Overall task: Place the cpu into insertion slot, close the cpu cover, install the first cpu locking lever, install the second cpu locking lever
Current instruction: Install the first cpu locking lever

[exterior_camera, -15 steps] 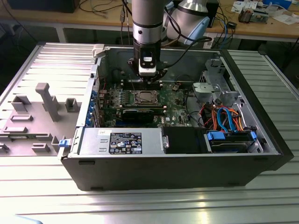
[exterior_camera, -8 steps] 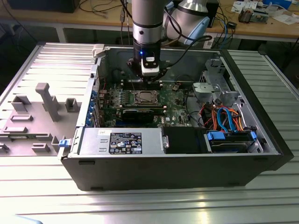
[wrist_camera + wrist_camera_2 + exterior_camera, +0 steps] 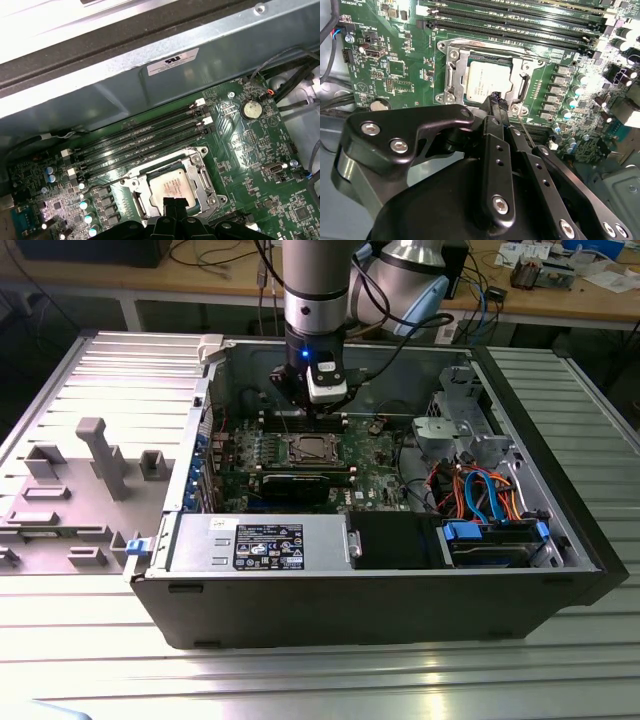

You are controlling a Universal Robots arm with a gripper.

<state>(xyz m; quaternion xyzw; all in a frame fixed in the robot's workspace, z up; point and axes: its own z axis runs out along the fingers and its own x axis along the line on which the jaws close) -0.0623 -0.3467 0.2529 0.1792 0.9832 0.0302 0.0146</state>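
The cpu (image 3: 487, 80) (image 3: 172, 186), a silver-grey square chip, lies in the insertion slot (image 3: 305, 448) on the green board. The cpu cover (image 3: 456, 65) (image 3: 204, 176), a thin metal frame, lies flat around the chip. My gripper (image 3: 497, 101) (image 3: 173, 203) (image 3: 316, 408) is shut with nothing between its black fingertips. The tips hover just over the socket's edge, at one side of the chip. A thin metal locking lever (image 3: 526, 132) runs beside the socket, close to the fingers. The arm hides the socket's near side in both wrist views.
Long black memory slots (image 3: 145, 140) (image 3: 520, 25) run beside the socket. The case's metal wall (image 3: 150, 95) rises behind them. A power supply (image 3: 260, 540) and coloured cables (image 3: 480, 490) fill the front and right of the case. A grey fixture (image 3: 100, 455) stands outside at the exterior view's left.
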